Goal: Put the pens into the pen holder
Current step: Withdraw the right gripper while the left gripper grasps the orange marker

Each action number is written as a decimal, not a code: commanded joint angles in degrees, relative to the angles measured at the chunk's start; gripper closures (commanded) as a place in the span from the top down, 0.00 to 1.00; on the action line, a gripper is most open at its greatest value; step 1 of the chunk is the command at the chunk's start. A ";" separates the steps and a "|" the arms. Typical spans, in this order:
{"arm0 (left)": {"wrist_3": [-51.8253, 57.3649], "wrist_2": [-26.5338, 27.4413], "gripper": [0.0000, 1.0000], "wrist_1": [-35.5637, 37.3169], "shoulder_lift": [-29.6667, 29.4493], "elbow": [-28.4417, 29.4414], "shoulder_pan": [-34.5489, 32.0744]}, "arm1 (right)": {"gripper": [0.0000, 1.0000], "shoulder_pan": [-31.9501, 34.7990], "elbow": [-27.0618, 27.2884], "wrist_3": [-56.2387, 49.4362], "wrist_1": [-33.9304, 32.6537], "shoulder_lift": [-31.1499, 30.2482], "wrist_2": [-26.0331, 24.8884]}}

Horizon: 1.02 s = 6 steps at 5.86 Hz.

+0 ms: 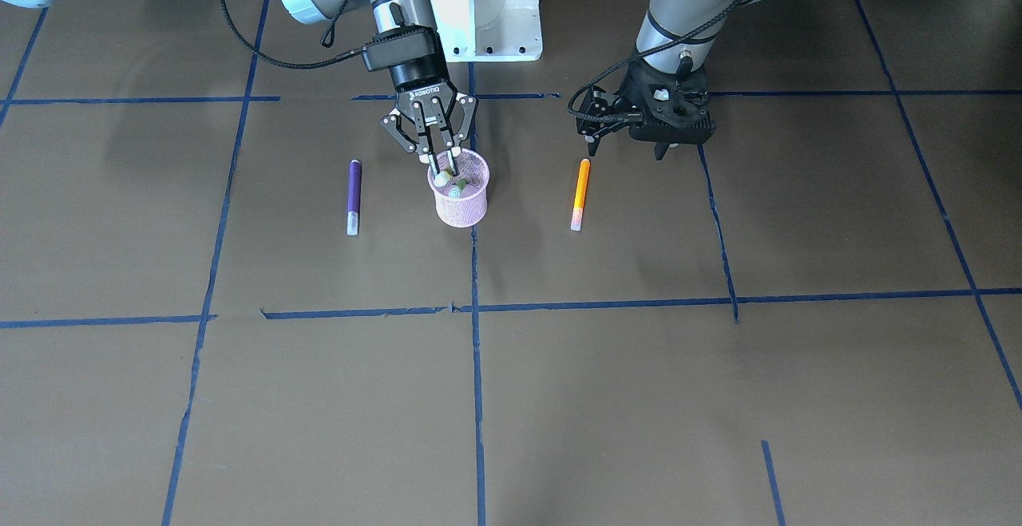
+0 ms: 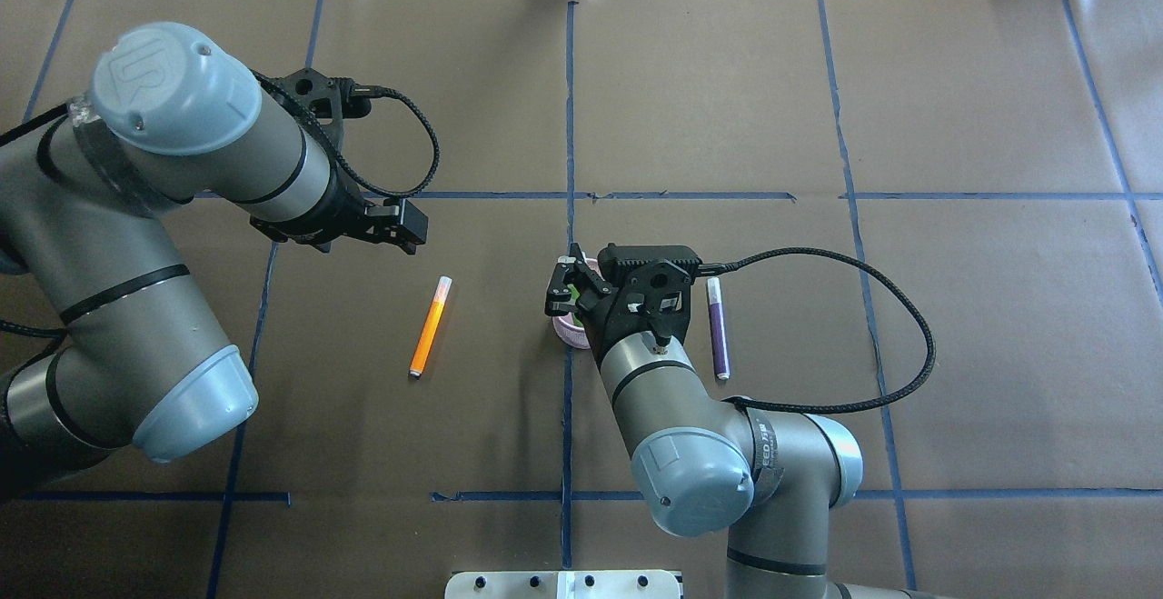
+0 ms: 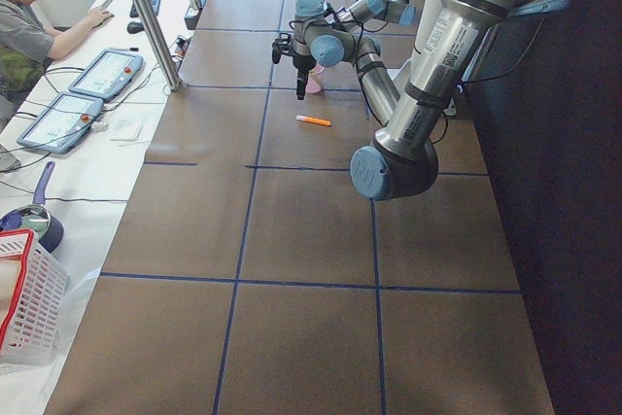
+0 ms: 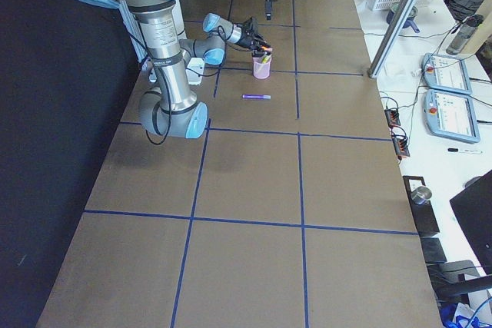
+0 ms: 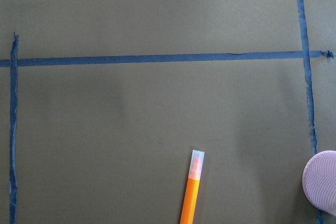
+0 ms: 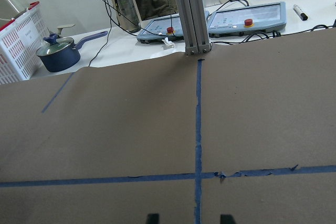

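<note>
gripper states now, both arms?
Left gripper: open, empty.
Right gripper: fingertips at the pen holder mouth, by the green pen; grip cannot be told.

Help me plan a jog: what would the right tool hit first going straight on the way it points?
Likely the green pen in the holder: the right tool points down into its mouth. Depth is unclear, so the rim might come first.

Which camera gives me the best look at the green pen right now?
Exterior front-facing: the green pen shows inside the pen holder, under the right gripper. Overhead shows only a green sliver; side views are too small; wrist cameras miss it.
</note>
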 commanded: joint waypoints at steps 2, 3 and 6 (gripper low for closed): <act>-0.54 0.37 1.00 -0.35 -0.44 2.51 0.89 | 1.00 6.89 6.62 0.76 -12.36 1.95 19.43; -0.54 0.46 1.00 -1.83 -0.53 3.92 1.42 | 1.00 12.50 11.19 0.59 -23.77 2.04 32.85; -7.57 5.27 1.00 -15.71 -1.66 16.73 7.46 | 1.00 26.41 12.73 -8.15 -28.28 -0.93 57.55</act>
